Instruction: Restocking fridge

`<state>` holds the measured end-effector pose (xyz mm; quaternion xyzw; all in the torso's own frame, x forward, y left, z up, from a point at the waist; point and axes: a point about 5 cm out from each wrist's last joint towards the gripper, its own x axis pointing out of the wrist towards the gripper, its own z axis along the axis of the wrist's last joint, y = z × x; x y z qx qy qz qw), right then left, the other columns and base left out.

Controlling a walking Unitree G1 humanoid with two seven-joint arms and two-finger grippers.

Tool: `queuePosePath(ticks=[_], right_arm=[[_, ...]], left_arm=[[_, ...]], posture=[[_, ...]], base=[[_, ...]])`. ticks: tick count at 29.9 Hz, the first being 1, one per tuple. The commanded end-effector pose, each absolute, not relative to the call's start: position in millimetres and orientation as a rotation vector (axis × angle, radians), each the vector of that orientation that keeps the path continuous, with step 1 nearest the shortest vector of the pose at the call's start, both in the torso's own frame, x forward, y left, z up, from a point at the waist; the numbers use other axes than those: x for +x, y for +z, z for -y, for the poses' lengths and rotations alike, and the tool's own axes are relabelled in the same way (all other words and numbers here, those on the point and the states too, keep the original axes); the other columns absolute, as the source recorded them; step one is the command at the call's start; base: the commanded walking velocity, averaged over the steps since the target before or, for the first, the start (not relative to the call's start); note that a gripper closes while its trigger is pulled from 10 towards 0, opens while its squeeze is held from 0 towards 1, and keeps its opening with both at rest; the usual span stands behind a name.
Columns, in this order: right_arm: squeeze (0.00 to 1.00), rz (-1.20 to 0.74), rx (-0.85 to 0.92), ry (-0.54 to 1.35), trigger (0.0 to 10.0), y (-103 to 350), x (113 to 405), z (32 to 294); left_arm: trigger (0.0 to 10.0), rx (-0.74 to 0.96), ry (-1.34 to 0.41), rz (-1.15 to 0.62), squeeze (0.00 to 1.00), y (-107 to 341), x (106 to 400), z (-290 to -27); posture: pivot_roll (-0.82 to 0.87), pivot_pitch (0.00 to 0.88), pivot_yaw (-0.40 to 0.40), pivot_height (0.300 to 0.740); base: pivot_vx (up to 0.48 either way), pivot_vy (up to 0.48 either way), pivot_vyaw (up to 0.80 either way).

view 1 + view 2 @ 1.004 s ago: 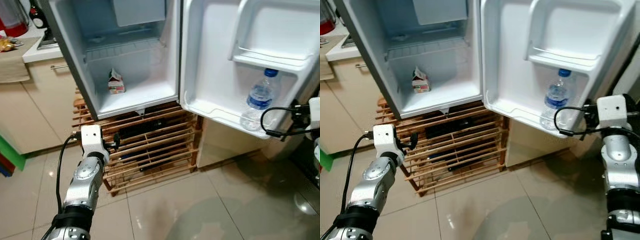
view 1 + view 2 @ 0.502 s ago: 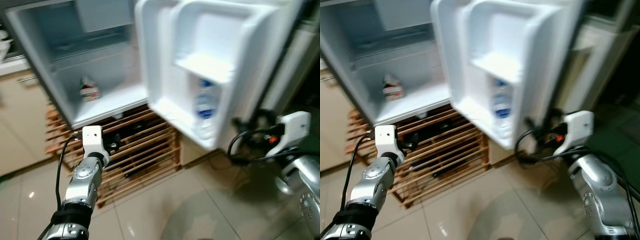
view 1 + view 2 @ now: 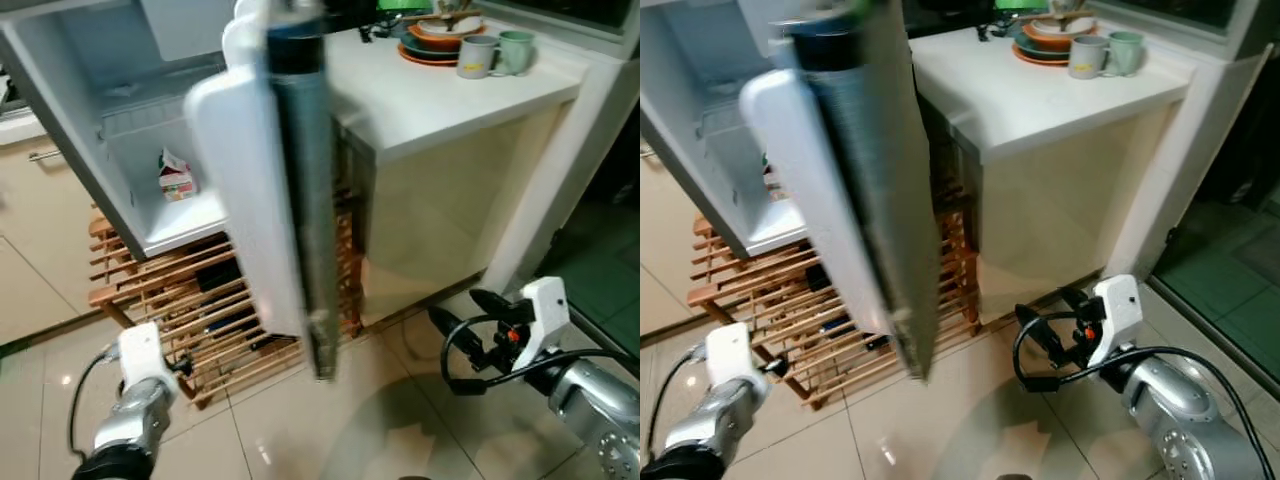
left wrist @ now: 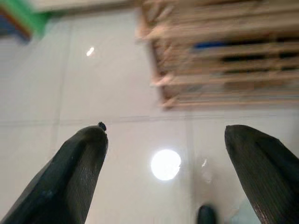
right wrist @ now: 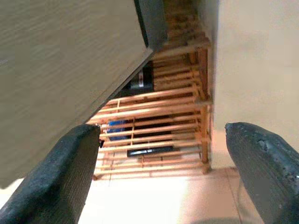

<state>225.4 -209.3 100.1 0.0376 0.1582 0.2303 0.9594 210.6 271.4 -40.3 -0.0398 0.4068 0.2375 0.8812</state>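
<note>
Grey-edged white fridge door (image 3: 290, 190) stands half-swung, edge-on; small red-and-white carton (image 3: 176, 176) sits inside fridge behind it. Right gripper (image 5: 163, 177) & left gripper (image 4: 166, 172): fingers apart, holding nothing, low beside door.

The room is evenly lit from overhead, bright on the white counter (image 3: 440, 95) and dimmer toward the dark doorway at the right. The fridge door (image 3: 290, 190) is smeared by motion blur, its edges soft and streaked, while the mugs (image 3: 490, 55) behind it stay fairly sharp. The glossy floor tiles (image 3: 300, 440) carry pale reflections, and the left wrist view shows one round glare spot (image 4: 165, 164) from a ceiling lamp. In that view the wooden rack (image 4: 219, 56) is blurred, and both wrist views show the near claw fingers (image 5: 70, 182) dark but fairly sharp.
</note>
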Motion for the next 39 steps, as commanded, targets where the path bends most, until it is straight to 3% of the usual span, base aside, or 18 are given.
queuePosePath(ticks=[1,3,6,9,12,13,17,18,19,20,23,27,30,36,39], right_arm=[[0.00,-0.291,0.061,0.469,10.0,106.7,233.2,203.1],[0.00,-0.286,0.061,0.471,10.0,107.7,234.3,201.9],[0.00,-0.285,0.031,0.425,10.0,103.9,244.9,203.3],[0.00,-0.261,-0.012,0.340,10.0,103.4,255.8,206.6],[0.00,-0.197,-0.036,0.258,10.0,109.0,267.5,203.1],[0.00,-0.165,-0.005,0.222,10.0,110.8,274.1,194.6],[0.00,-0.144,0.025,0.247,10.0,111.4,281.2,172.8],[0.00,-0.141,0.020,0.267,10.0,111.3,283.0,166.1],[0.00,-0.137,0.000,0.296,10.0,110.7,286.4,158.4],[0.00,-0.137,0.000,0.296,10.0,110.7,286.4,158.4],[0.00,-0.133,-0.018,0.301,10.0,110.1,291.4,156.8],[0.00,-0.131,-0.028,0.291,10.0,109.6,293.3,158.6],[0.00,-0.122,-0.033,0.276,10.0,110.4,293.7,160.7],[0.00,-0.007,-0.091,0.233,10.0,124.5,298.0,157.0],[0.00,0.039,-0.120,0.209,10.0,130.8,299.1,155.3]], left_arm=[[10.0,-0.082,0.525,-0.937,0.00,-54.5,189.3,-275.8],[10.0,-0.084,0.521,-0.959,0.00,-57.6,184.9,-275.4],[10.0,-0.076,0.378,-1.129,0.00,-74.2,167.7,-257.2],[10.0,-0.036,0.379,-1.122,0.00,-73.1,169.9,-259.7],[10.0,0.066,0.284,-0.979,0.00,-57.8,200.5,-257.7],[10.0,0.025,0.219,-0.861,0.00,-45.0,225.4,-247.3],[10.0,-0.042,0.066,-0.715,0.00,-25.0,257.5,-224.5],[10.0,-0.048,-0.007,-0.659,0.00,-16.4,267.8,-213.9],[10.0,-0.118,-0.172,-0.578,0.00,1.1,284.1,-185.3],[10.0,-0.118,-0.172,-0.578,0.00,1.1,284.1,-185.3],[10.0,-0.201,-0.412,-0.633,0.00,18.8,289.1,-144.8],[10.0,-0.169,-0.417,-0.712,0.00,16.7,289.1,-144.9],[10.0,-0.166,-0.419,-0.638,0.00,33.4,301.4,-143.9],[10.0,-0.049,-0.357,-0.186,0.00,115.8,338.8,-142.2],[10.0,-0.056,-0.325,-0.071,0.00,138.2,344.8,-146.0]], posture=[[-0.16,0.000,0.099,0.740],[-0.16,0.000,0.099,0.740],[-0.15,0.000,0.090,0.740],[-0.14,0.000,0.084,0.740],[-0.13,0.000,0.075,0.740],[-0.12,0.000,0.070,0.740],[-0.11,0.000,0.063,0.740],[-0.11,0.000,0.062,0.740],[-0.11,0.000,0.060,0.740],[-0.11,0.000,0.060,0.740],[-0.11,0.000,0.060,0.740],[-0.11,0.000,0.061,0.740],[-0.12,0.000,0.069,0.740],[-0.13,0.000,0.089,0.740],[-0.13,0.000,0.095,0.740]], base=[[0.000,0.000,0.00],[0.000,0.000,0.00],[0.000,0.000,0.00],[0.000,0.000,0.00],[0.000,0.000,0.00],[0.000,0.000,0.00],[0.000,0.000,0.00],[0.000,0.000,0.00],[0.000,0.000,0.00],[0.000,0.000,0.00],[0.000,0.000,0.00],[0.000,0.000,0.00],[0.000,0.000,0.00],[0.000,0.000,0.00],[0.000,0.000,0.00]])
